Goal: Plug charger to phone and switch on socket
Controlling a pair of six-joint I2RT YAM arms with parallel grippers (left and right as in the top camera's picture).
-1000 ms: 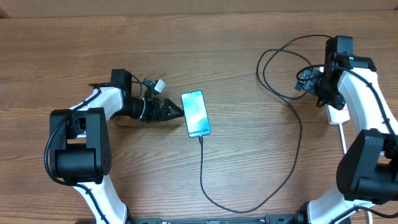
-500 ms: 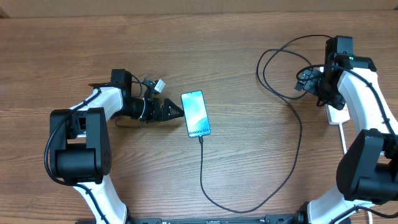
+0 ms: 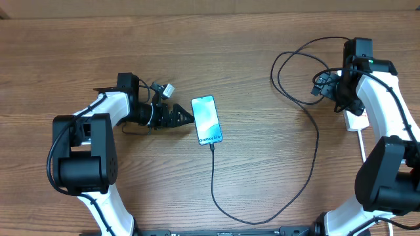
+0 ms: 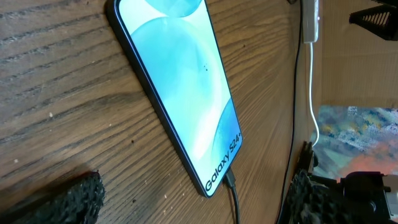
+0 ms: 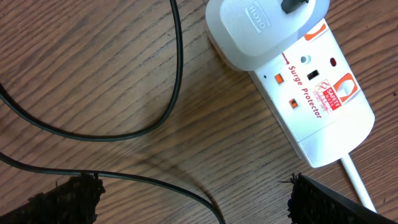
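Centrally on the wooden tabletop (image 3: 79,39) lies the phone (image 3: 207,120), flat, with its lit blue screen up and its "Galaxy" end towards the near edge. The charger (image 3: 308,177) is plugged into that near end. From there its thin black cable runs near, curves right, climbs far and loops before reaching the socket (image 3: 356,120) at the right.

The left pincer (image 3: 186,118) lies low just left of the phone and points at it. It is spread wide and holds nothing. In its wrist view the two dark fingers (image 4: 68,199) sit at the lower corners, apart from the phone, and the connector (image 4: 230,180) is seated in the phone's end.

The right pincer (image 5: 193,199) hangs over the socket, likewise spread, with nothing between its fingers (image 5: 329,202). Its wrist view shows the white strip marked "Surge Protector", two small orange-red buttons (image 5: 278,78) and a white adapter (image 5: 261,31) sitting in an outlet. Black cable loops lie on the wood to the left. A thick white cord (image 5: 357,180) leaves the strip's near end. Whether the socket is switched on cannot be told.
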